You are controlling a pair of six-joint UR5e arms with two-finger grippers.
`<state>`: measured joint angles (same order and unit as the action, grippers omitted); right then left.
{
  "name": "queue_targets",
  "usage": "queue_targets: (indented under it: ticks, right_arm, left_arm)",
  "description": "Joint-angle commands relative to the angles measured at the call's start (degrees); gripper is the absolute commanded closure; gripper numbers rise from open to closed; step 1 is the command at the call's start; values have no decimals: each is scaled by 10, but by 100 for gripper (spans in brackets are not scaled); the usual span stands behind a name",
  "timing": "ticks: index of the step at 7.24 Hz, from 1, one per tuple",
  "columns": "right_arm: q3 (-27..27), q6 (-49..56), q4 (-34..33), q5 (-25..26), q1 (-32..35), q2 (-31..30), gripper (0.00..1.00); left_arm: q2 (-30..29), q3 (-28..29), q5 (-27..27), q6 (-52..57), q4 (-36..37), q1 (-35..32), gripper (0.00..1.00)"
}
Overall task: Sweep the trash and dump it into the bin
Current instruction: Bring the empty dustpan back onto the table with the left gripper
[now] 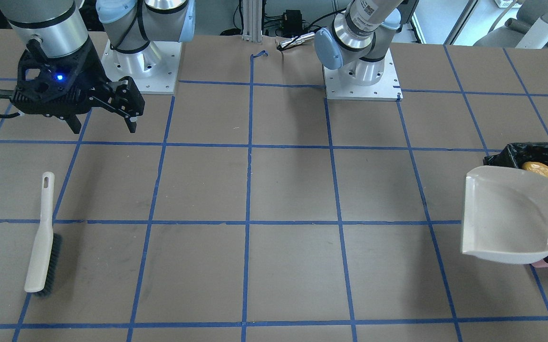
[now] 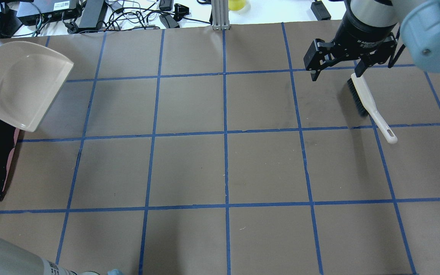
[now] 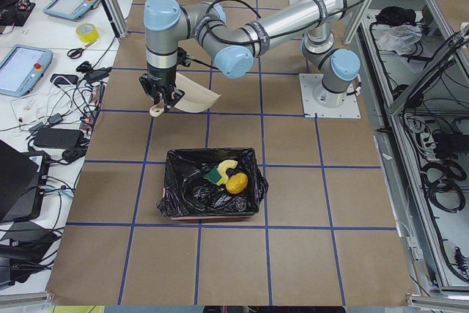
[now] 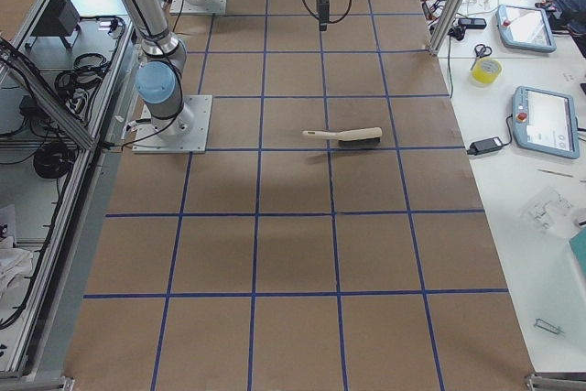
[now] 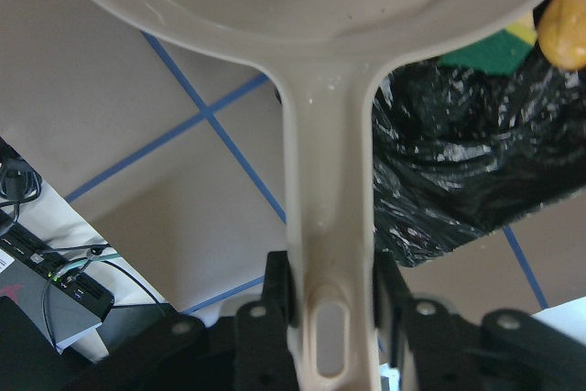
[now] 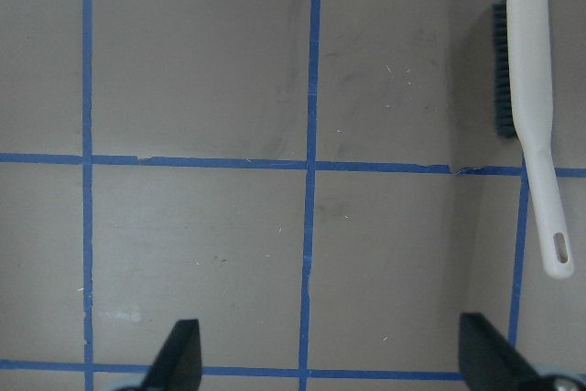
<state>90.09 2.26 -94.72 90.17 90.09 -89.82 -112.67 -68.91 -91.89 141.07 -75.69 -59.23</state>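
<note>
All trash [image 3: 234, 183] seemingly dumped in bin [image 3: 173, 197]; left tool [image 5: 330, 292] clenched empty dustpan [image 1: 511, 213], right tool [image 1: 103, 127] released; next: lower dustpan.

- We see a brown-papered bench [image 2: 189, 168] gridded with blue tape [image 2: 225, 133].
- At three o'clock in the exterior right view, a white side table [image 4: 540, 281] bears tablets [image 4: 547, 121] and a yellow tape roll [image 4: 485, 69].

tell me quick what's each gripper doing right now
left gripper: shut on the dustpan handle
right gripper: open, holding nothing
</note>
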Motion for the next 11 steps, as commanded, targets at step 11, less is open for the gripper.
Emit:
queue_targets:
  ticks: [11]
  right_arm:
    - [0, 0, -1, 0, 1, -1, 0]
  left_arm:
    - [-122, -54, 21, -345, 20, -174, 100]
